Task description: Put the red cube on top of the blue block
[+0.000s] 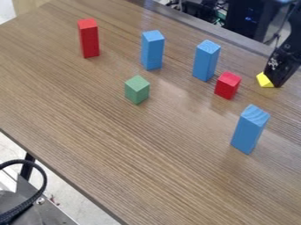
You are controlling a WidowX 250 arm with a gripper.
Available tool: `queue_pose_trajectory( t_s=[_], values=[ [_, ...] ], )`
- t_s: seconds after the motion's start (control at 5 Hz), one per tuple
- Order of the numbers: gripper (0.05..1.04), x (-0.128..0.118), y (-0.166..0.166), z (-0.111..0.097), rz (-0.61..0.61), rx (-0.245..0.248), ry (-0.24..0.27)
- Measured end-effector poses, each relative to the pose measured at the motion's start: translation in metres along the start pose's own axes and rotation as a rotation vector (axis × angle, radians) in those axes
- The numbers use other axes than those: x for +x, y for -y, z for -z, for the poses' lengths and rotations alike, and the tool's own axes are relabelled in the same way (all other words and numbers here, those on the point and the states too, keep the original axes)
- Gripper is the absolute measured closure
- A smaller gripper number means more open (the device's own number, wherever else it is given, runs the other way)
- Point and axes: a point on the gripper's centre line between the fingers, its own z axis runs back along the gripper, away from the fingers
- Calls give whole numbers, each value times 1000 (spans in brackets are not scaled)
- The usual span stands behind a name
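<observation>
The black gripper [278, 80] slants down at the right, by the yellow block [264, 81]. You can't tell if it's grabbing. The red cube [227, 85] sits near a blue block [206, 61].

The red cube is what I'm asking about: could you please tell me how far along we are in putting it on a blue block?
Nothing looks done: the red cube sits on the table, and the three blue blocks have bare tops. The cube isn't in hand; the claw is apart from it, by the yellow piece. Grasping, lifting and placing remain.
</observation>
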Motion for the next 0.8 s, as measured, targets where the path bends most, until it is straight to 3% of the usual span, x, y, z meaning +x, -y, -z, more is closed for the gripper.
queue_pose_trajectory(
  t_s=[0.2, 0.6, 0.8],
  values=[
    [83, -4, -5, 13, 9, 41, -3],
    [83, 43, -5, 35, -354, 109, 14],
    [83, 49, 0, 37, -476, 73, 12]
  ],
)
